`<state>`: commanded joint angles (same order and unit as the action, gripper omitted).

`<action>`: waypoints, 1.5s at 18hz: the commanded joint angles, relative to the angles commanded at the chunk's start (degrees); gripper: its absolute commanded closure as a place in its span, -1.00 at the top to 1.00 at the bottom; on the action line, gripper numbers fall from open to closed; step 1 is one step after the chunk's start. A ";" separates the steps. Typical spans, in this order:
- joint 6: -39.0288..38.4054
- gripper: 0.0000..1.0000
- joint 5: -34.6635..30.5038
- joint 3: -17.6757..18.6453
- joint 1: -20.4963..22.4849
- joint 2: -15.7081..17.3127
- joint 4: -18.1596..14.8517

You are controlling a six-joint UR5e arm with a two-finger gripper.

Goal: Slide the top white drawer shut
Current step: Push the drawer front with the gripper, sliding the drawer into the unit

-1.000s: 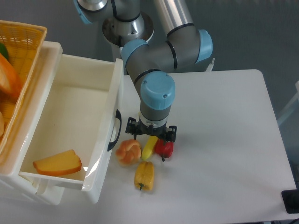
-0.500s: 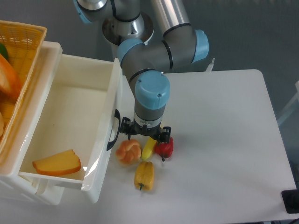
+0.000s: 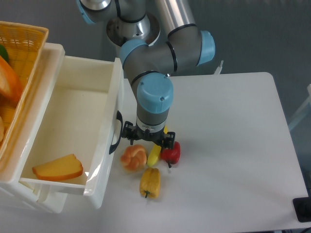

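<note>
Our gripper (image 3: pixel 147 138), its fingers wide open, sits beside the open drawer (image 3: pixel 73 131); pushing may scatter the fruit (image 3: pixel 133 157) below.

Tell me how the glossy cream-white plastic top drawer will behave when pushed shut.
The glossy cream-white plastic top drawer is boxy and looks stiff, so it probably slides as one piece. It holds only an orange-yellow wedge, so it is likely light. That loose wedge may shift as the drawer moves.

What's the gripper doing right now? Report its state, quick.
Gripper: wide open; the fingers show below the wrist. It sits beside the top white drawer, near its black handle, and nothing is visibly held.
</note>
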<state>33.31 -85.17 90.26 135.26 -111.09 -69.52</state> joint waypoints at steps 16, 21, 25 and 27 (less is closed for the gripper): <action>-0.17 1.00 2.90 0.00 -2.28 0.97 -0.88; -0.26 1.00 2.90 0.09 -3.69 1.05 -0.88; -0.35 1.00 2.90 0.09 -4.74 1.40 -1.32; -0.26 1.00 2.99 0.09 -5.18 1.41 -1.23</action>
<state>33.05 -82.18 90.35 130.08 -109.69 -70.75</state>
